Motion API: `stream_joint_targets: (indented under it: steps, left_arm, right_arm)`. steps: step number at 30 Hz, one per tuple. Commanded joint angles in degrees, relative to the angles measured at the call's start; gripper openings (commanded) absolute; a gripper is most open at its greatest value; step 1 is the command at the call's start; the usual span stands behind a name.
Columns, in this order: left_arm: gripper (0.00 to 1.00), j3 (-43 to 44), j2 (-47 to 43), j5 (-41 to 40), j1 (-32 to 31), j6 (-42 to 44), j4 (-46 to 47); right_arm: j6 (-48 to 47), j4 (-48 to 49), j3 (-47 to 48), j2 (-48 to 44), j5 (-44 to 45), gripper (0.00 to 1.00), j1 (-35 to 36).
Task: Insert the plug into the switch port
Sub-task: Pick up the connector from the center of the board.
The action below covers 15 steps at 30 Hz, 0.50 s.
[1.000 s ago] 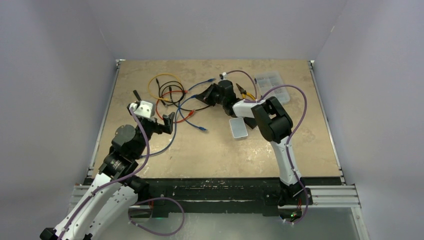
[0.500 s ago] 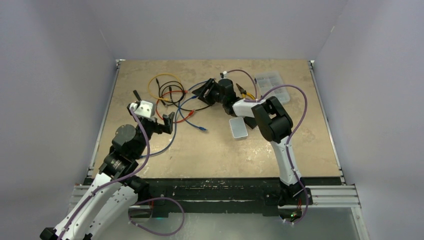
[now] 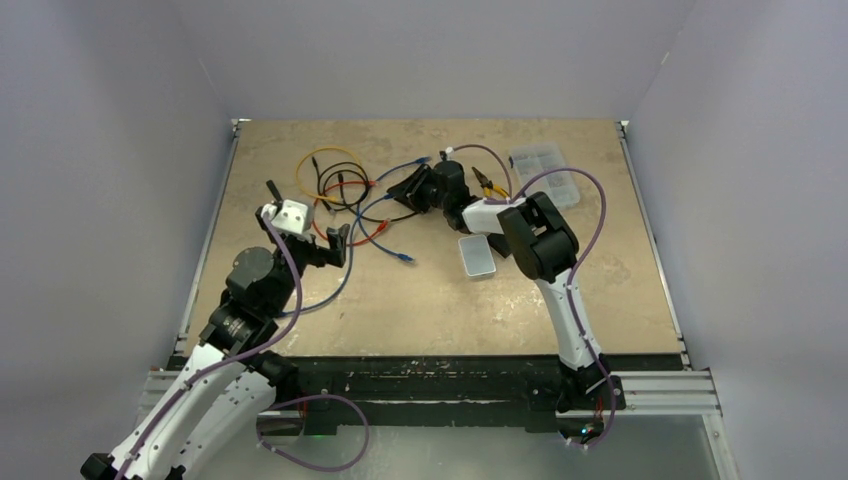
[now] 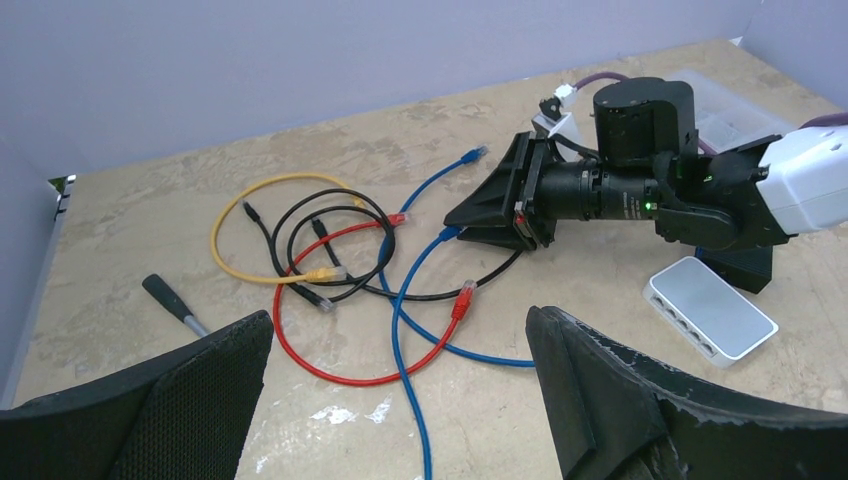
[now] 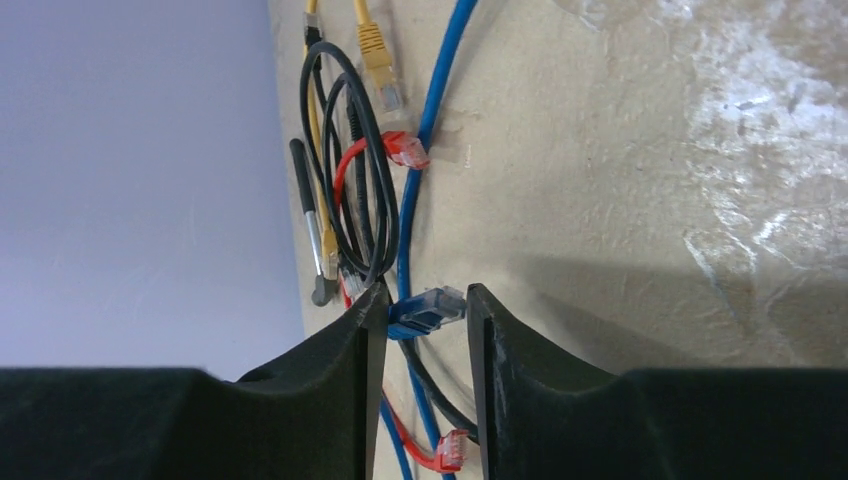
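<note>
Mottled beige tabletop (image 3: 420,300), boxed in by pale lavender walls, is carrying a loose tangle of yellow, black, red and blue patch cables toward its far left. The right gripper (image 5: 425,292) is reaching low into that tangle, its two fingers standing on either side of a blue plug (image 5: 428,308), which is lying crosswise in the gap on the table. The plug is filling almost the whole gap, but the wrist view is not showing whether the pads are pressing on it or merely bracketing it, so the grasp cannot be called either way. The left gripper (image 4: 400,320) is hovering nearer the front of the tangle with its jaws spread wide and nothing between them.

The white switch (image 4: 710,320) is sitting flat on the table beside the right arm, apart from the cables, with its row of ports facing the near left.

Judging from this, the pick-up step is in hand and insertion is not yet begun. The next move is calling for a firm hold on the plug body, a lift clear of the black cable (image 5: 372,190) crossing beneath it, then turning the plug's nose toward a port.
</note>
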Motion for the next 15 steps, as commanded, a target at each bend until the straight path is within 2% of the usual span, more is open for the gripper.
stream_joint_targets:
  steps: [1, 6, 11, 15]
  left_arm:
    - [0.99, 0.17, -0.93, 0.30, 0.32, 0.64, 1.12]
    - [0.99, 0.10, -0.67, 1.79, 0.32, 0.24, 1.55]
    - [0.99, 0.23, -0.16, 2.86, 0.32, -0.47, 1.74]
    - [0.99, 0.76, -0.51, 4.27, 0.32, -0.56, 1.64]
  right_arm:
    - [0.32, 0.34, 1.90, -0.65, 0.36, 0.32, -0.15]
    - [-0.32, 5.35, -0.08, -3.21, -2.15, 0.12, -0.20]
    - [-4.65, 11.24, -3.10, -8.87, -5.89, 0.00, -0.20]
    - [-8.30, 18.65, -5.84, -13.04, -11.50, 0.00, -0.15]
